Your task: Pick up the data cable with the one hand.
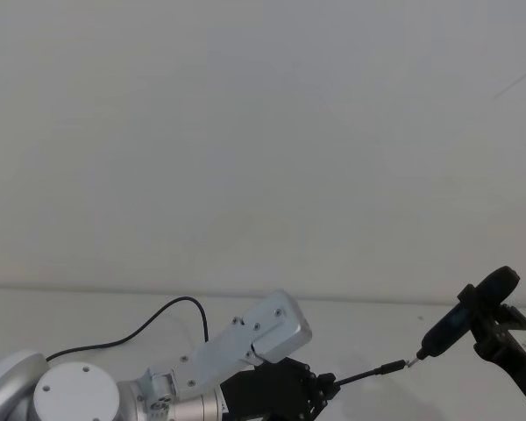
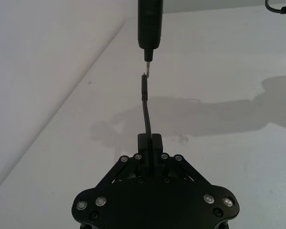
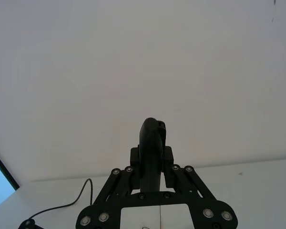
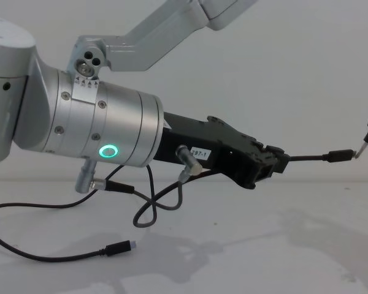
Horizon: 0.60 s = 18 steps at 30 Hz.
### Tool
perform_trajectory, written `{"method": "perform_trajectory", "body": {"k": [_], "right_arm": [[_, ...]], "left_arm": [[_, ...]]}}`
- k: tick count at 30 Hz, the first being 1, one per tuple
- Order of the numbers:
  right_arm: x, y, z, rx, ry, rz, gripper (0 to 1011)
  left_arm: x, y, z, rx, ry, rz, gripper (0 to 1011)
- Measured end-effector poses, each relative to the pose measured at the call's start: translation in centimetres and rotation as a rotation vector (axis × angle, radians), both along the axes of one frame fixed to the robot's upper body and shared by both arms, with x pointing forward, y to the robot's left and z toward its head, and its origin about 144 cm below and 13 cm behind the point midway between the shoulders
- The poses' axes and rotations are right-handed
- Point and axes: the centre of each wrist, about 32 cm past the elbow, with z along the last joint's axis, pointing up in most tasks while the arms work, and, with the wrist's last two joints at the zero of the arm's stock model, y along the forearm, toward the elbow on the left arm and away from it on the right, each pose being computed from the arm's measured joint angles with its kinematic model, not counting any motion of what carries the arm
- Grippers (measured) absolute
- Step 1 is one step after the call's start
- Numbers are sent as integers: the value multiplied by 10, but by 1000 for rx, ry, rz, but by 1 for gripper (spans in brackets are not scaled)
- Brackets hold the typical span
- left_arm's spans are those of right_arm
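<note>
Left gripper (image 4: 275,164) is clamped on the data cable (image 4: 306,158), held above the white worktop (image 4: 245,245). The cable's plug touches the dark tool (image 2: 149,24) pinched in the right gripper (image 3: 152,143). Free cable end lies on the worktop.

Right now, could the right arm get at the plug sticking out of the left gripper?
Probably not with its fingers: the right gripper is shut on a dark tool. Only the tool's tip sits at the plug of the data cable, which the left gripper holds above the table.
</note>
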Motion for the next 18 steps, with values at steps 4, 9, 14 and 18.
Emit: {"method": "perform_trajectory", "body": {"k": [4, 9, 14, 18], "right_arm": [[1, 0, 0, -2, -2, 0, 268], [2, -1, 0, -4, -5, -2, 268], [3, -1, 0, -4, -7, -3, 268], [4, -1, 0, -2, -10, -3, 268]], "left_arm": [[0, 0, 0, 0, 0, 0, 41], [0, 0, 0, 0, 0, 0, 41], [0, 0, 0, 0, 0, 0, 41], [0, 0, 0, 0, 0, 0, 41]]}}
